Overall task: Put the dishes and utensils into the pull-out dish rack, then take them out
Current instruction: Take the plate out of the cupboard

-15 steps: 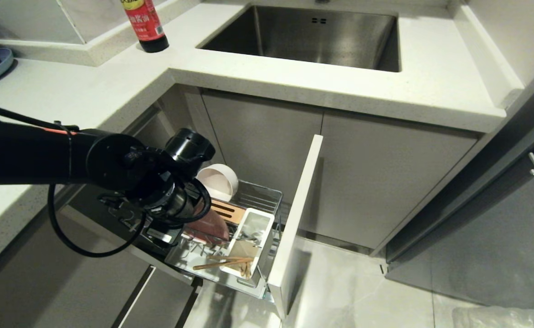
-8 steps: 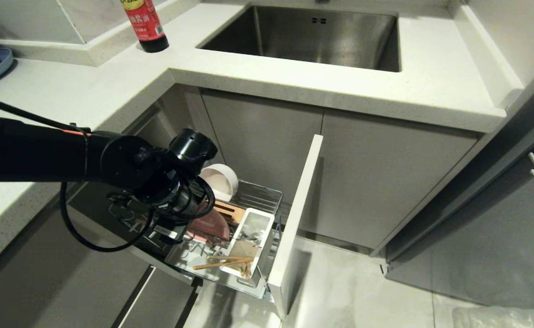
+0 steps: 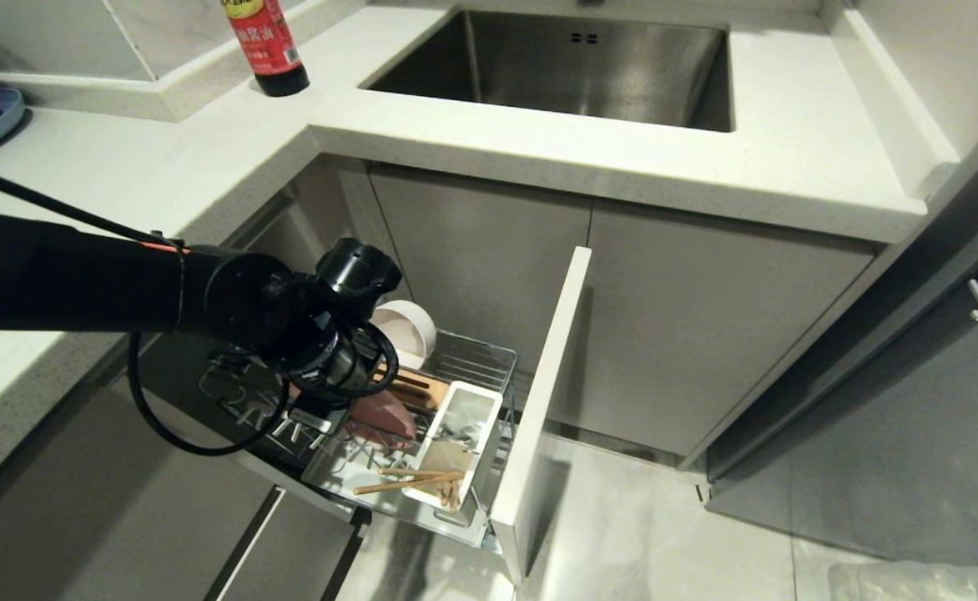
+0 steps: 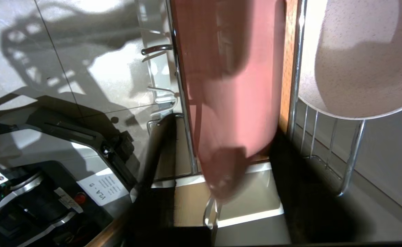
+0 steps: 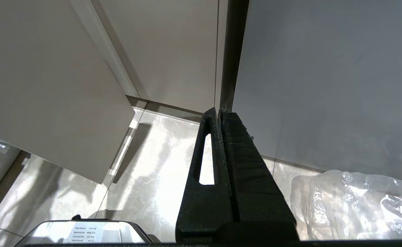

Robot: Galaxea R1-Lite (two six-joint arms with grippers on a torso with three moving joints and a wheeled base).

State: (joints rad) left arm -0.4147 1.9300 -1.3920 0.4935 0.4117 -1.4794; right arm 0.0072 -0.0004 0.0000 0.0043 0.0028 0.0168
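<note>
In the pulled-out chrome wire dish rack (image 3: 489,367), the round salmon-pink divided plate (image 3: 380,415) stands on edge, the left gripper (image 4: 221,161) closing around its rim; the right gripper (image 5: 219,115) hangs pressed together near the floor

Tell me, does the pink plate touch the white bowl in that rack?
Apart. In the left wrist view a chrome wire and a strip of wooden board stand between the pink plate and the white bowl.
</note>
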